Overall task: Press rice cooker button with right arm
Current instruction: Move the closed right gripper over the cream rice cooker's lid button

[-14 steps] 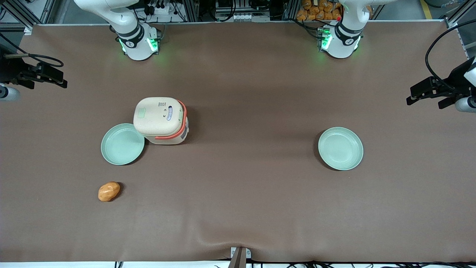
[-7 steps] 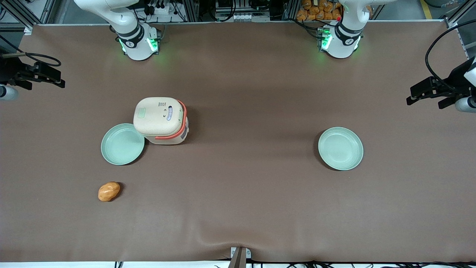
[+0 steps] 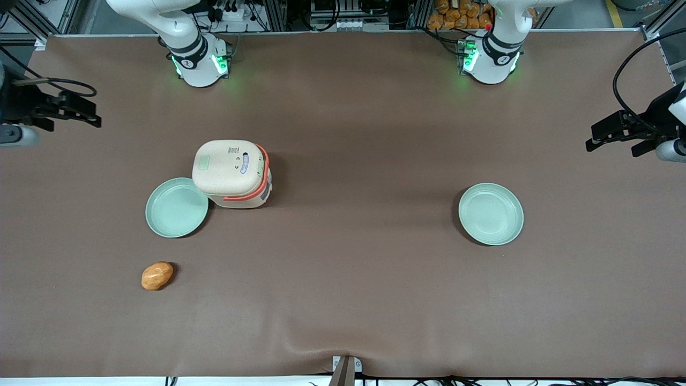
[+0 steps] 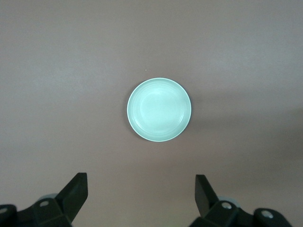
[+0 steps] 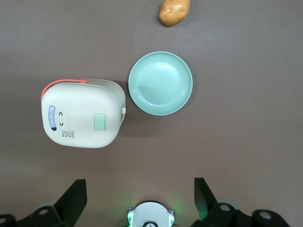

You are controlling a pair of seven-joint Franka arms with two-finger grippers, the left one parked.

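The cream rice cooker (image 3: pixel 232 172) with its coral-orange handle stands shut on the brown table, touching a pale green plate (image 3: pixel 177 207). A pale green rectangle (image 3: pixel 203 164) sits on its lid. My right gripper (image 3: pixel 88 113) hovers over the working arm's end of the table, well apart from the cooker. From the right wrist camera I look down on the rice cooker (image 5: pixel 83 113) and its green rectangle (image 5: pixel 100 121). The gripper (image 5: pixel 140 195) is open, with nothing between its fingers.
A potato (image 3: pixel 156 275) lies nearer the front camera than the plate beside the cooker (image 5: pixel 160 83). A second green plate (image 3: pixel 490 214) sits toward the parked arm's end. The working arm's base (image 3: pixel 199 64) stands at the table's back edge.
My right gripper has shifted slightly at the table's end, first outward, then a little back toward the middle. The cooker, plates and potato have not moved.
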